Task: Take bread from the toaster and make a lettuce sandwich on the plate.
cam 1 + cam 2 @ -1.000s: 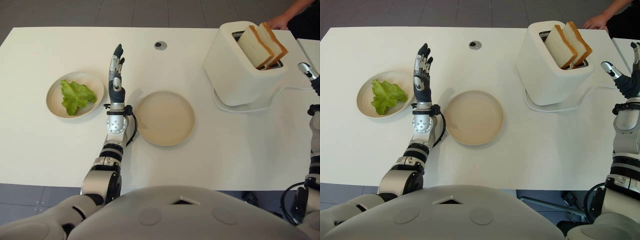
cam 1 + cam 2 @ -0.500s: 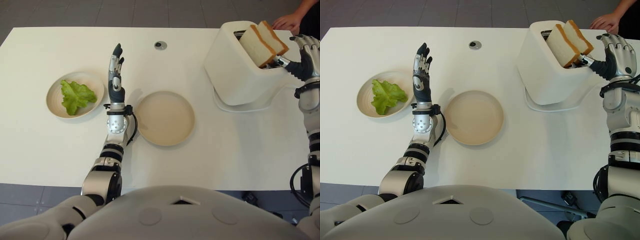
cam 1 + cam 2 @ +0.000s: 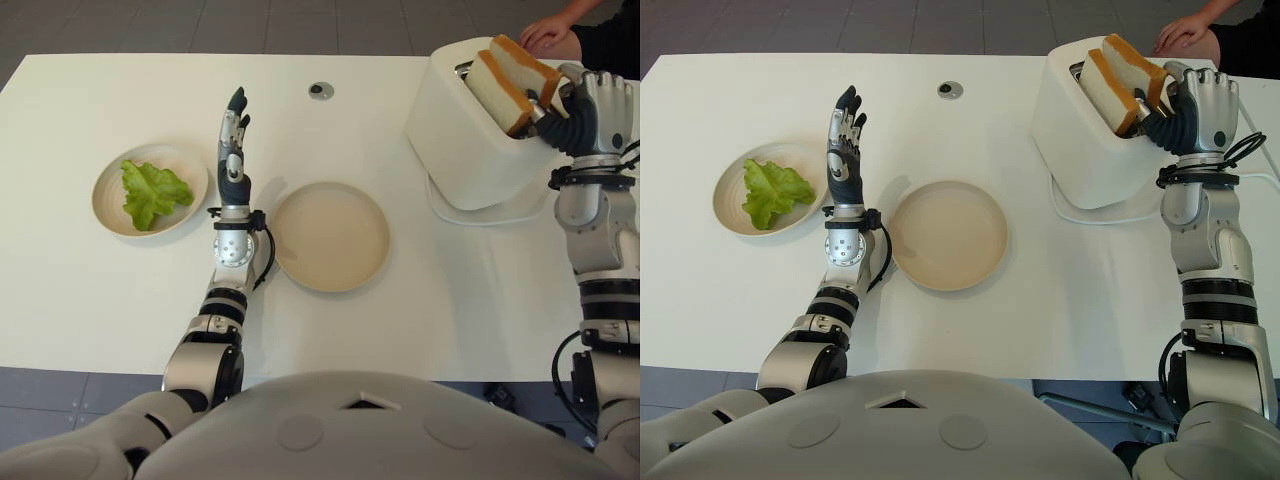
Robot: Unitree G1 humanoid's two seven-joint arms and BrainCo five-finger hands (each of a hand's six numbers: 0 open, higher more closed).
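Lettuce [image 3: 153, 192] lies left of the plate [image 3: 330, 237], beside the flat, empty left hand [image 3: 232, 140]. Toaster [image 3: 465, 140] stands right of the plate; the right hand [image 3: 592, 105] curls around its bread [image 3: 500, 85].

head stereo pair | facing forward-down | close above table [image 3: 450, 300] | both eyes share it
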